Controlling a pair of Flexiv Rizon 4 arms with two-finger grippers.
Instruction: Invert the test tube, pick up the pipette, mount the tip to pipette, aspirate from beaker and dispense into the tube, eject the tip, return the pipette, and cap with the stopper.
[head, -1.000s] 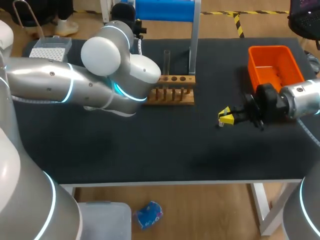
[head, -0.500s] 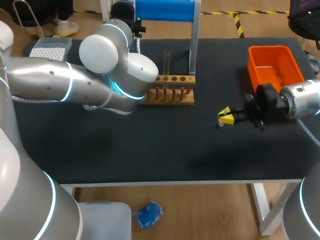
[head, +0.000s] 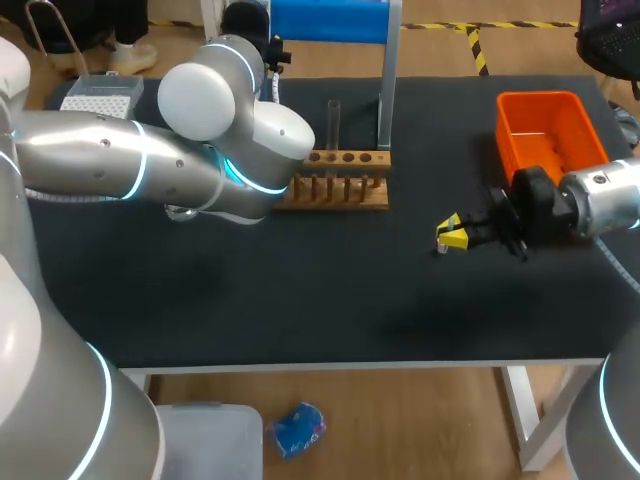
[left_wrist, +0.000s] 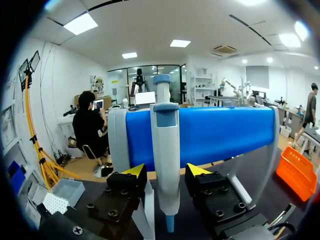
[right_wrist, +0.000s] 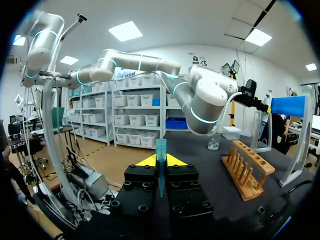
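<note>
the wooden rack (head: 340, 186) holds one clear test tube (head: 333, 125), upright in a hole near the end towards our left arm. the orange bin (head: 575, 125) sits just beside our right arm's wrist, behind the right gripper (head: 452, 234). the tip box (left_wrist: 55, 202) with its grid of white tips lies off to one side of the left gripper (left_wrist: 166, 172), well apart from it. a clear beaker (right_wrist: 214, 142) stands ahead of the right gripper, past the rack's far end; we cannot tell what is in it.

our left gripper's fingers stand apart, one on each side of the pipette (left_wrist: 166, 145), with a gap visible at one side. the pipette hangs upright against the blue stand (left_wrist: 220, 135) just ahead.

our right gripper's fingers are closed around a slim teal piece (right_wrist: 160, 148) that stands upright between the yellow tips; we cannot tell what it is.
</note>
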